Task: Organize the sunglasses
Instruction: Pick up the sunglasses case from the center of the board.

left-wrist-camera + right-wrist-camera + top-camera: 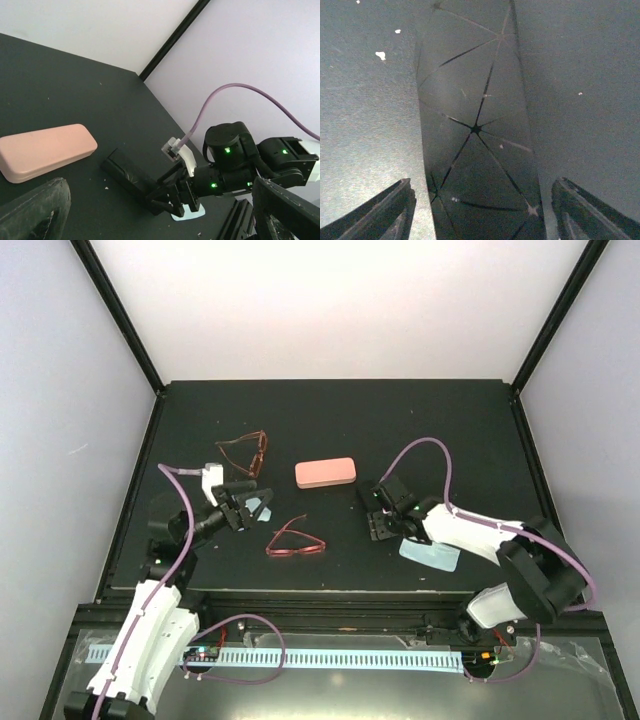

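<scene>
Squarely over black case [475, 125], right end effector [483, 181]

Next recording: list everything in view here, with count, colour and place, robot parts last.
thin-framed brownish-amber sunglasses: one, amber-brown, far left of table
thin-framed red-pink sunglasses: one, red-pink, near centre
oblong pink case: one, pink, table centre
oblong black case: one, black, right of centre
light blue cloths: two, one beside the left gripper, one under the right arm
black table: one
left gripper: open, empty
right gripper: open, fingers either side of the black case
</scene>
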Robot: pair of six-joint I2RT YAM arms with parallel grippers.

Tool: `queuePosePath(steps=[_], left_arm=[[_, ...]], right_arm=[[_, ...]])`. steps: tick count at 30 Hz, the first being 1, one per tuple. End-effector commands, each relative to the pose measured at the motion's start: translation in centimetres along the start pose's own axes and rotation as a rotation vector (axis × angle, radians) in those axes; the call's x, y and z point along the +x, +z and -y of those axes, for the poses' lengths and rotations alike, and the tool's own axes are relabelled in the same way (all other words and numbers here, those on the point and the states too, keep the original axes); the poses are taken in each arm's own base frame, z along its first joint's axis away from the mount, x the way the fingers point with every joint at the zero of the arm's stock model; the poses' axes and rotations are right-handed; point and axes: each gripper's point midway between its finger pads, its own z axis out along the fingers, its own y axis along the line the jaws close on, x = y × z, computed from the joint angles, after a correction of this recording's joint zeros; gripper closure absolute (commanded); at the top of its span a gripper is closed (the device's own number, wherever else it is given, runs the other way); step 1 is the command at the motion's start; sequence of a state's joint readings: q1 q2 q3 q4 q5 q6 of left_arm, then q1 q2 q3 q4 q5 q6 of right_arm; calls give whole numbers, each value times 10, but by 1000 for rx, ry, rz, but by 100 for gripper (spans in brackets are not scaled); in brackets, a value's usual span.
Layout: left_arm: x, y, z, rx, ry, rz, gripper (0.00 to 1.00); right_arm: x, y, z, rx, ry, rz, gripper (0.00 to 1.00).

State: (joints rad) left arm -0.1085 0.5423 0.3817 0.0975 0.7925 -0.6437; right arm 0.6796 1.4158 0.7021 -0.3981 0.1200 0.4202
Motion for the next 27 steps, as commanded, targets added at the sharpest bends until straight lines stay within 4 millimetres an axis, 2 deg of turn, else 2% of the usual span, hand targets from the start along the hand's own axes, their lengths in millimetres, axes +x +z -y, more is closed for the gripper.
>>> queuePosePath(steps=[1,7,11,22,27], left_arm=[[1,7,5,37,6,-24,1],[17,25,-10,9,-62,-103,1],[30,40,-19,-18,-121,-165,1],[84,95,-36,-79,-301,-377,1],[110,120,-61,-149,-400,-444,14]], right_arm=[[-11,7,2,62,-46,17,27],[-13,9,-6,27,-52,11,44],[-16,3,-21,-58,-63,23,51],[-22,-17,-79,-445,-69,25,52],[-21,-16,-86,-519,-65,6,52]])
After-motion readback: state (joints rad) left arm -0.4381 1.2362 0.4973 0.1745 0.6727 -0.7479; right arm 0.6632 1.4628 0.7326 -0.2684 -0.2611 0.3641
